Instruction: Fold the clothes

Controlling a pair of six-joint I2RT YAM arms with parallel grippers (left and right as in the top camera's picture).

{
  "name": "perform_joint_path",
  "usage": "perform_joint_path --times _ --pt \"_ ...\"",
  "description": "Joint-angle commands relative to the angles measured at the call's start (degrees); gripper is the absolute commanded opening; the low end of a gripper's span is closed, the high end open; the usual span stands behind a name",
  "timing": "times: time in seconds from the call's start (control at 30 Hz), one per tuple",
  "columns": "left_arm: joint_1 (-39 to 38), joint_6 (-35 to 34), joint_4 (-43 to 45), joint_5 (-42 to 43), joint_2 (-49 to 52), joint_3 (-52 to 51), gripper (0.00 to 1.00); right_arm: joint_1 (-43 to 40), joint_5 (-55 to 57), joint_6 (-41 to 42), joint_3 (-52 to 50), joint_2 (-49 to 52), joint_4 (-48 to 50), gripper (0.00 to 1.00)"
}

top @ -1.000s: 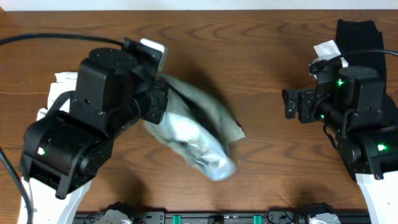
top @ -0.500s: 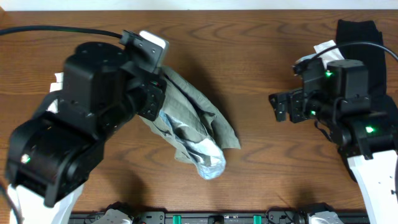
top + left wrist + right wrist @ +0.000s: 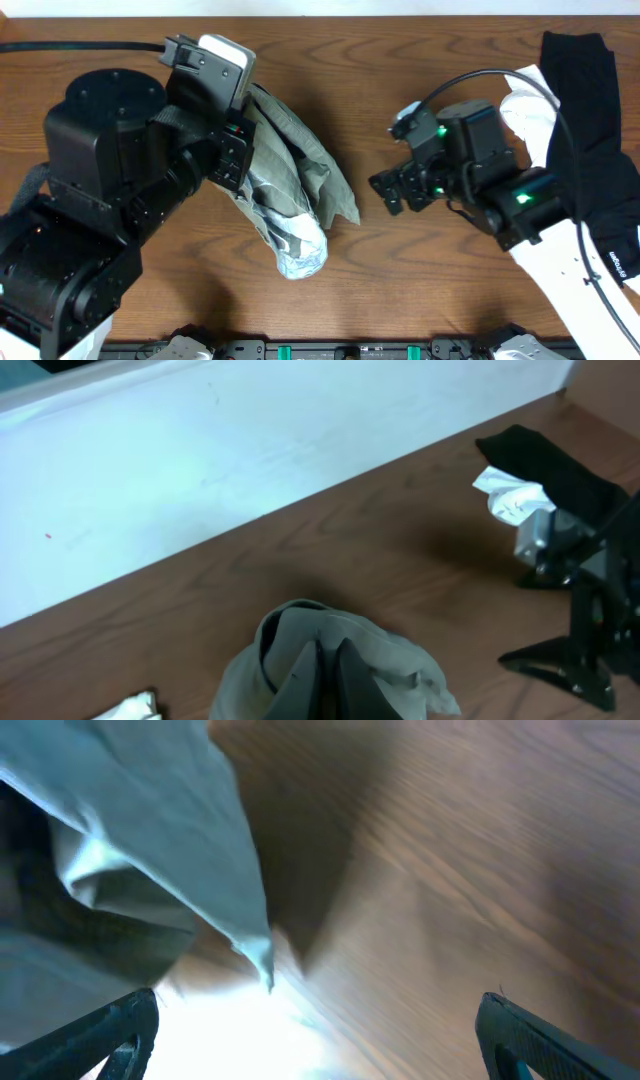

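Left fingers (image 3: pixel 304 680) pinch the bunched khaki shorts (image 3: pixel 295 195), long axis slanting down from that grip, as right fingers (image 3: pixel 105 1028), spread wide, hover just beside the shorts' free edge.

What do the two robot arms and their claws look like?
The left arm and right arm are black, blocky housings on white lower links. The right one shows green lights, a looping black cable and small dark lettering. The right claw has black fingers.
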Motion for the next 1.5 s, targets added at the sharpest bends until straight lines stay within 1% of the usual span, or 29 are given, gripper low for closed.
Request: perform_joint_path --times 0.0,0.13,0.27,0.47,0.57,0.77,0.9,0.93,1.2,1.33,1.47 --pt "0.28 0.79 0.70 -0.66 -0.35 0.96 0.05 2.05 0.59 4.72 -4.09 1.57 3.76 0.99" --pt "0.31 0.79 0.70 -0.68 -0.35 0.98 0.06 5.09 -1.57 8.59 -9.53 2.80 12.07 0.99" --pt "0.31 0.79 0.68 -0.68 -0.35 0.96 0.06 8.28 -0.31 10.99 -13.53 4.02 17.66 0.99" --pt "0.28 0.79 0.66 -0.68 -0.35 0.98 0.06 10.97 4.44 13.51 -16.28 4.59 20.74 0.98" --pt "0.31 0.79 0.66 -0.68 -0.35 0.98 0.06 11.45 6.84 13.68 -17.11 5.09 21.18 0.92" --pt "0.28 0.79 0.66 -0.68 -0.35 0.96 0.06 11.58 8.02 13.70 -18.71 6.95 22.60 0.69" --pt "0.31 0.79 0.63 -0.68 -0.35 0.96 0.06 11.58 8.52 13.68 -18.71 7.74 22.86 0.61" --pt "0.31 0.79 0.63 -0.68 -0.35 0.96 0.06 11.58 8.52 13.68 -18.71 7.91 22.91 0.59" --pt "0.28 0.79 0.66 -0.68 -0.35 0.96 0.06 11.58 8.33 14.01 -18.71 9.01 24.35 0.58" --pt "0.31 0.85 0.70 -0.70 -0.35 0.96 0.06 11.80 8.13 14.73 -18.71 10.54 26.08 0.59" --pt "0.31 1.40 0.70 -0.70 -0.35 0.96 0.06 12.28 8.35 14.71 -18.71 12.15 27.15 0.52"
